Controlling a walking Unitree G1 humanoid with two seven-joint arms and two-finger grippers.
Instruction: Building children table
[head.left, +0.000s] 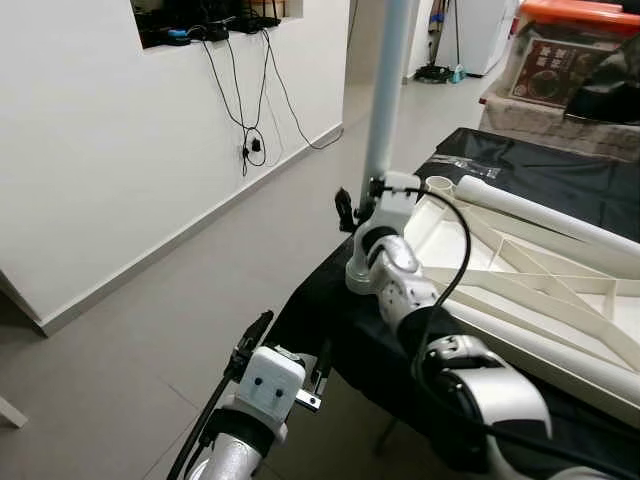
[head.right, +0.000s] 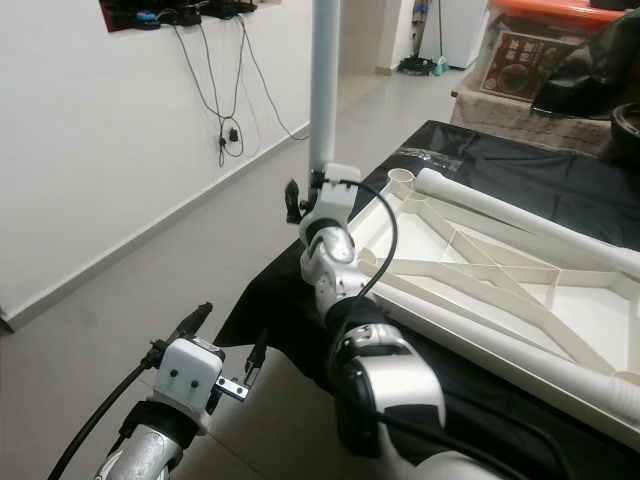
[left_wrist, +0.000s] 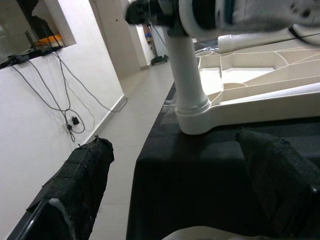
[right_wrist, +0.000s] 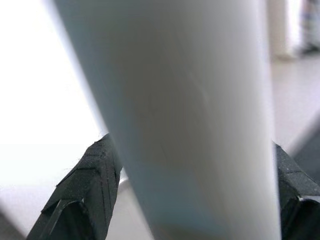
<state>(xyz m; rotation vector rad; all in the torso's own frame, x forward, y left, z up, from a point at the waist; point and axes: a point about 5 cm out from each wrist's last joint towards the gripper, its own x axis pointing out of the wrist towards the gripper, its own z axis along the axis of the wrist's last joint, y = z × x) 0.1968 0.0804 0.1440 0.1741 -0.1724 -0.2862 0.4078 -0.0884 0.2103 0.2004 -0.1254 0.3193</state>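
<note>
An upside-down white table top (head.left: 520, 270) lies on a black-covered table (head.left: 335, 300). A white table leg (head.left: 385, 90) stands upright in its near corner socket (head.left: 360, 278). My right gripper (head.left: 372, 195) is open around this leg a little above the socket; in the right wrist view the leg (right_wrist: 190, 125) sits between both black fingers (right_wrist: 85, 190). My left gripper (head.left: 288, 350) hangs open and empty, low beside the table's near edge and short of the socket (left_wrist: 195, 117). A second white leg (head.left: 540, 215) lies along the table top's far side.
A white wall with hanging cables (head.left: 245, 120) runs along the left, with open tiled floor (head.left: 200, 290) between it and the table. Boxes with an orange lid (head.left: 570, 60) stand at the back right. A clear plastic bag (head.left: 465, 165) lies on the black cloth.
</note>
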